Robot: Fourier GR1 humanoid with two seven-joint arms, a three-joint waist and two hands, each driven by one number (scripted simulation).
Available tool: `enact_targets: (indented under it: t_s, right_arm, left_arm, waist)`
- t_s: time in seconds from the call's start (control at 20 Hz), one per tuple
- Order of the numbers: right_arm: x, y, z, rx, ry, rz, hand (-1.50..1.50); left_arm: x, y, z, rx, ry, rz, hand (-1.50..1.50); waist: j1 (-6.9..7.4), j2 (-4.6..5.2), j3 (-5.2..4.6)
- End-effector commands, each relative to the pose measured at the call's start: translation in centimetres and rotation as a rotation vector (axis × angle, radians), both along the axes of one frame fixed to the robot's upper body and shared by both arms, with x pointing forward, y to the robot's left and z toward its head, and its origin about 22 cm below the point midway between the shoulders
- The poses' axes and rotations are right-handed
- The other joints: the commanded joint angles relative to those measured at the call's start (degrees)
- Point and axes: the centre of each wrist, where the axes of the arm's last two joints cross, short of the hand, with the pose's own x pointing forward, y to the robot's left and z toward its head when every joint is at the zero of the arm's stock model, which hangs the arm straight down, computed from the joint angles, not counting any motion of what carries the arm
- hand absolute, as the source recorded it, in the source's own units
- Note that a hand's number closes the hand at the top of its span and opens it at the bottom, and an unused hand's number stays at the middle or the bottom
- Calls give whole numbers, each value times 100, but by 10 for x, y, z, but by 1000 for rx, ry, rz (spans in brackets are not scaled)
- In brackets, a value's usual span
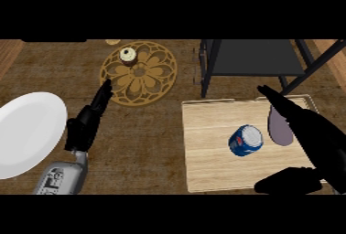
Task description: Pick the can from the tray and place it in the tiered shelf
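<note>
At the lower right of the frame my right hand [307,137] hangs over the pale wooden tray [202,137], spread wide with straight fingers [280,103] pointing up the frame and the thumb [287,183] down near the tray's lower edge. It holds nothing. The blue and white can [245,140] lies tilted a little left of the tray's middle, its silver top facing up and right, just left of my palm and apart from it. A flat mauve oval object [280,128] lies on the tray between the can and my hand, partly under my fingers.

The step in hand, as I judge it, is the grasp. To do it well I should bring the hand lower and left so the can sits between thumb and fingers, and close across its round side, not over its ends. I should also keep my fingers from dragging the mauve object along.

The dark metal tiered shelf [253,57] stands in the upper right, just above the tray, so the carry should be brief.

My left hand [88,121] rests open at the left, between the white round plate [30,132] and the carved wooden flower-pattern trivet [138,73].
</note>
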Motion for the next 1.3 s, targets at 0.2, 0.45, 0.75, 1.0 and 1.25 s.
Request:
enact_targets:
  t_s: [0.2, 0.45, 0.75, 1.0, 1.25]
  right_arm:
    - [-16, 9, -5, -55, 57, -57, -150]
    - [4, 19, -41, -92, 80, -53, -150]
    - [5, 16, -34, -112, 94, -52, -150]
    - [19, 13, -44, -144, 115, -67, -150]
    - [29, 17, -58, -151, 115, -71, -150]
  left_arm:
    - [-4, 3, -2, -1, -2, 9, 0]
    - [-10, 1, -11, -2, -6, 4, 0]
    - [15, 14, 8, 0, -1, 6, 0]
    - [4, -7, -6, -5, -8, 13, 0]
    - [5, -2, -1, -7, -11, 0, 0]
  waist:
    - [-27, -4, 0]
    - [-4, 2, 1]
    - [-18, 1, 0]
    - [-13, 5, 1]
    - [-3, 5, 1]
